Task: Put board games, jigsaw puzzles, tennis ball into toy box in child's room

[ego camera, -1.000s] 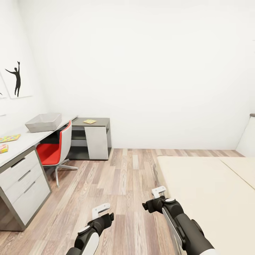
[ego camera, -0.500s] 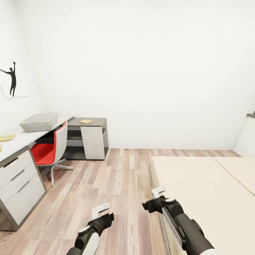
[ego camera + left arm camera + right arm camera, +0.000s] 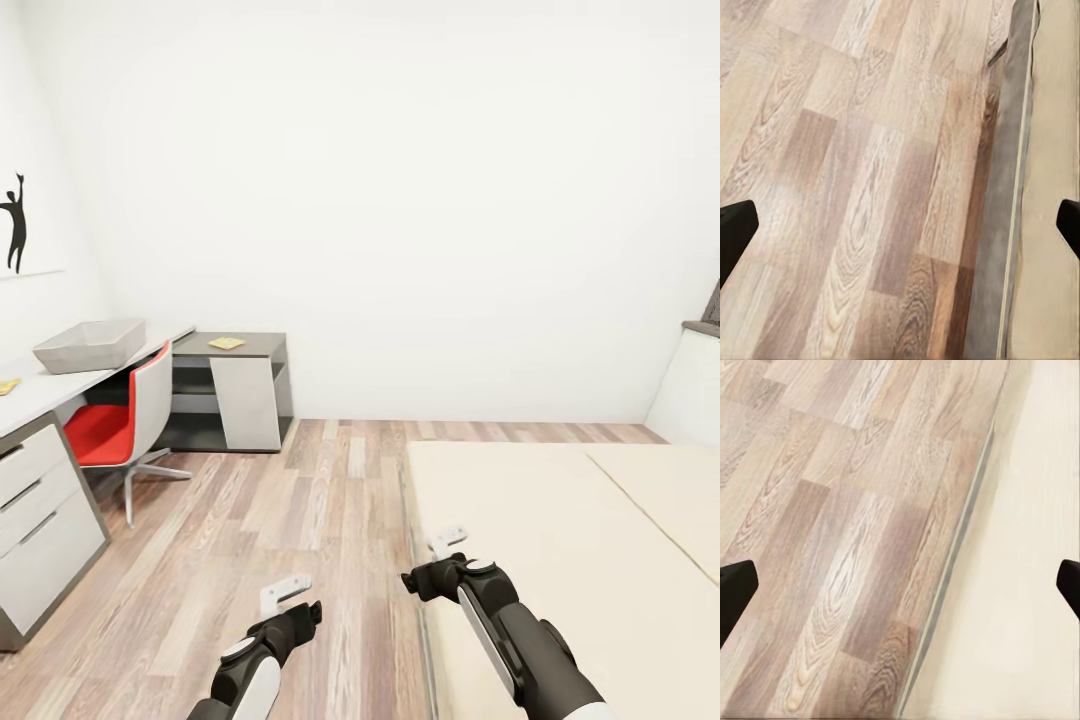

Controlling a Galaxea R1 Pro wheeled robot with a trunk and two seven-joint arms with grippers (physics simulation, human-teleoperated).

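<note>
**Both arms held low and forward, fingers spread**

The left arm (image 3: 250, 670) is reaching forward from the lower edge of the head view, its gripper (image 3: 284, 592) pointing ahead with its fingers (image 3: 735, 232) standing wide apart and holding nothing. The right arm (image 3: 520, 640) is angling inward beside it, its gripper (image 3: 448, 541) slightly farther forward, likewise spread and gripping nothing, dark fingers (image 3: 735, 589) parted.
</note>
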